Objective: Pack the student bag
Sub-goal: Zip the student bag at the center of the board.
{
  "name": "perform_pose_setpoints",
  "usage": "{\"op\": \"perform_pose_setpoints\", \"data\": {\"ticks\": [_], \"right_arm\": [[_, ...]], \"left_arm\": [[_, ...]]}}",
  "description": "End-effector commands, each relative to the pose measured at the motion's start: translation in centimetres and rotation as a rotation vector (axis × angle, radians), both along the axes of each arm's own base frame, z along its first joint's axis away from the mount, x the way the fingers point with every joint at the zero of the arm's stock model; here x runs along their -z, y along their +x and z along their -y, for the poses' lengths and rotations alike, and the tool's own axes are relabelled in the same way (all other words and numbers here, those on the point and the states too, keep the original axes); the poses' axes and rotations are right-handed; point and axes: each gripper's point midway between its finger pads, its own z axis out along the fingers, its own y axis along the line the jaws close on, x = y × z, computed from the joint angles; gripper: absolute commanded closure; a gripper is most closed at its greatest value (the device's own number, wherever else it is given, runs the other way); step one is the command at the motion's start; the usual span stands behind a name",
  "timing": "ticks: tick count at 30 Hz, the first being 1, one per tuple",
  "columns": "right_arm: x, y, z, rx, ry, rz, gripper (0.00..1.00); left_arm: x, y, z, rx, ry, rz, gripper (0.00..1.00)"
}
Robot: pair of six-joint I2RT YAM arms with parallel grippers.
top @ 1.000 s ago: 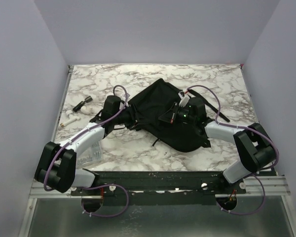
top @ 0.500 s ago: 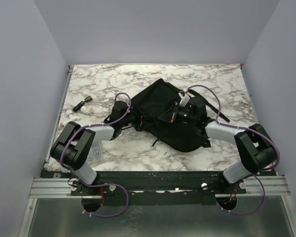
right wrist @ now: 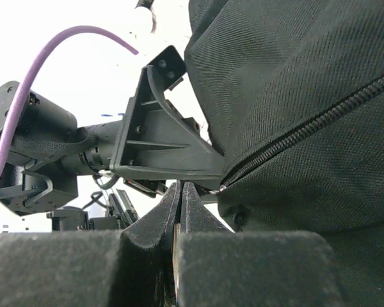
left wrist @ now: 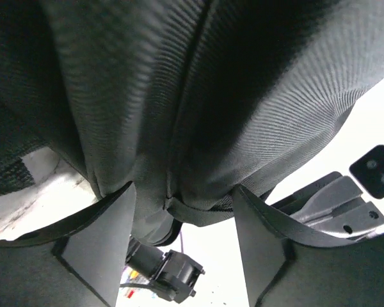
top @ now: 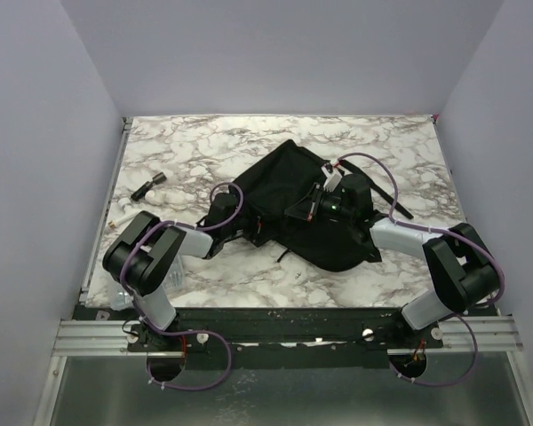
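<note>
The student bag, black soft fabric, lies crumpled in the middle of the marble table. My left gripper is pushed low against the bag's left edge. In the left wrist view its fingers stand apart, and a fold of the bag hangs over and between the tips. My right gripper rests on top of the bag, fingers pressed together. In the right wrist view its tips sit right at the metal end of the bag's zip. Whether they pinch the pull is hidden.
A small black-and-silver object lies on the table's left side. A black strap trails off the bag to the right. The left arm's elbow is folded near the front left edge. Lilac walls close in three sides.
The left arm has swung right and folded at the elbow, driving its gripper in under the bag's left edge with the jaws widening. The right arm has stayed put.
</note>
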Motion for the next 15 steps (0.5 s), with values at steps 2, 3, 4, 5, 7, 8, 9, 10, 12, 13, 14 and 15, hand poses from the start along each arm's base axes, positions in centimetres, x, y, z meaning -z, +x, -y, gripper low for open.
{"op": "perform_pose_setpoints", "data": {"ticks": [2, 3, 4, 5, 7, 8, 9, 10, 12, 13, 14, 15], "right_arm": [[-3.3, -0.4, -0.9, -0.051, 0.069, 0.062, 0.99], [-3.3, -0.4, -0.9, -0.051, 0.068, 0.062, 0.99], [-3.3, -0.5, -0.8, -0.050, 0.067, 0.060, 0.99], [-3.3, -0.5, -0.8, -0.049, 0.067, 0.060, 0.99], [-3.2, -0.5, -0.8, -0.051, 0.060, 0.063, 0.99], [-3.3, -0.4, -0.7, -0.046, 0.053, 0.068, 0.99], [-3.2, -0.2, -0.5, -0.033, 0.032, 0.073, 0.99], [-3.3, 0.3, -0.1, -0.008, 0.009, 0.084, 1.00], [-3.9, 1.4, 0.7, 0.049, -0.023, 0.099, 1.00], [-4.5, 2.0, 1.4, 0.076, -0.018, 0.106, 1.00], [-5.2, 2.6, 2.0, 0.091, -0.005, 0.113, 1.00], [-5.7, 3.5, 2.8, 0.109, 0.006, 0.113, 1.00]], "left_arm": [[1.3, 3.1, -0.3, -0.132, 0.020, 0.018, 0.46], [1.1, 3.5, -0.3, -0.145, 0.012, 0.038, 0.51], [0.9, 3.8, -0.3, -0.154, 0.003, 0.062, 0.56], [0.5, 4.2, -0.3, -0.161, -0.009, 0.093, 0.63], [-0.1, 4.4, -0.2, -0.162, -0.022, 0.141, 0.78], [-0.2, 4.4, -0.3, -0.157, -0.020, 0.159, 0.88], [-0.2, 4.3, -0.3, -0.150, -0.014, 0.169, 0.98], [-0.2, 4.1, -0.3, -0.141, -0.011, 0.174, 1.00], [0.0, 3.5, -0.4, -0.120, -0.003, 0.179, 1.00], [0.2, 3.2, -0.5, -0.115, 0.000, 0.181, 1.00], [0.3, 2.8, -0.6, -0.109, 0.002, 0.185, 1.00], [0.5, 2.4, -0.8, -0.103, 0.003, 0.188, 1.00]]}}
